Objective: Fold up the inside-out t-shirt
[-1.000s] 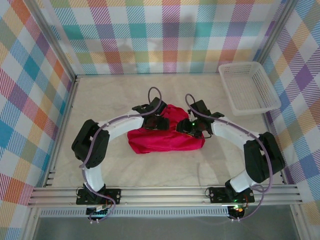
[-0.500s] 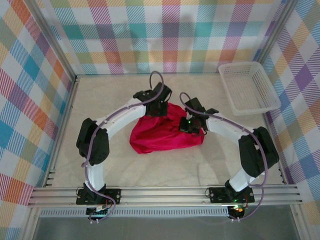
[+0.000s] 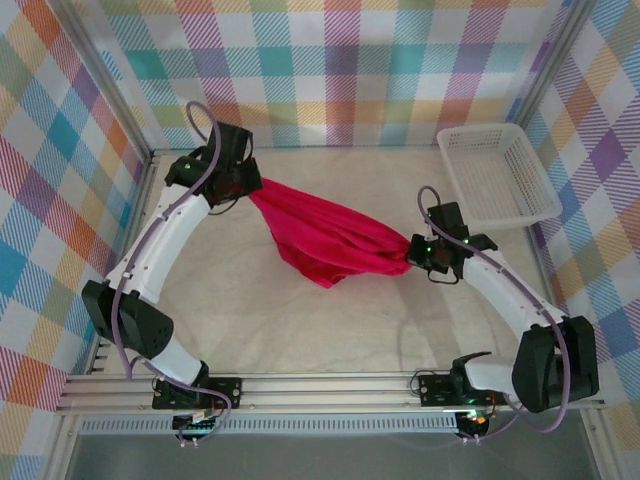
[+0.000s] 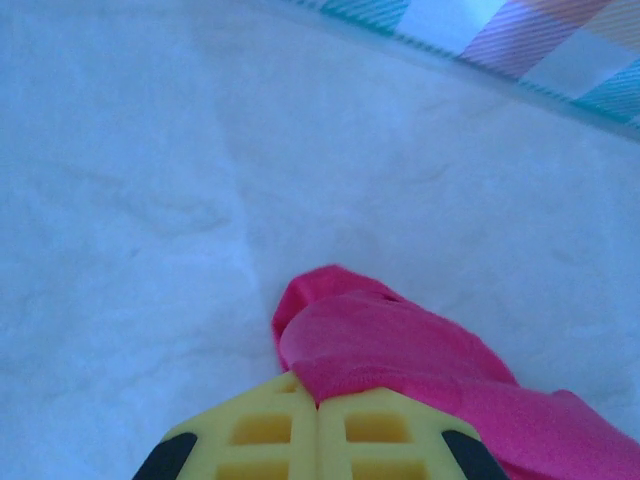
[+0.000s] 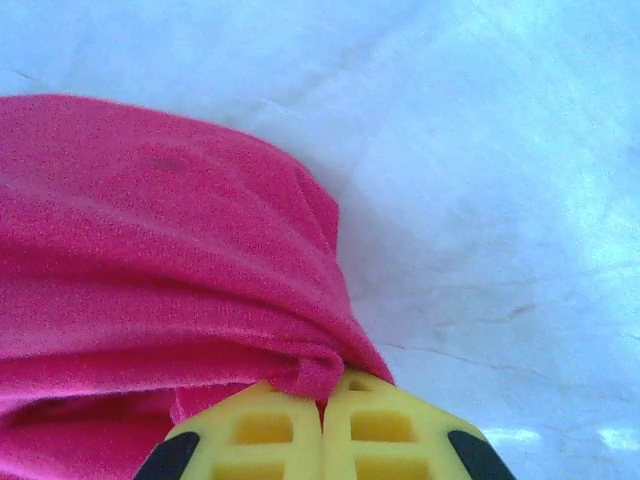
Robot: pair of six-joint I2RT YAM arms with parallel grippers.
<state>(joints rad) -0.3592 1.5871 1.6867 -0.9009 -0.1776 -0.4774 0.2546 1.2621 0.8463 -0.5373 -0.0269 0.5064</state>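
Observation:
The red inside-out t-shirt [image 3: 330, 240] hangs stretched between both arms above the table, sagging in the middle. My left gripper [image 3: 246, 185] at the far left is shut on one end of the shirt. In the left wrist view the yellow fingers [image 4: 260, 425] meet with pink cloth [image 4: 400, 345] pinched between them. My right gripper [image 3: 412, 250] at the right is shut on the other end. The right wrist view has the yellow fingers [image 5: 385, 425] closed on a bunched fold of the shirt [image 5: 150, 250].
A white mesh basket [image 3: 497, 176] stands at the back right corner. Plaid walls [image 3: 320, 70] and metal rails enclose the pale table [image 3: 300, 320]. The arm bases sit on the near rail [image 3: 330, 388].
Both grippers shut on the shirt, then pulled apart: the left arm swung to the far left corner, the right arm moved right. The heap was lifted and stretched out.

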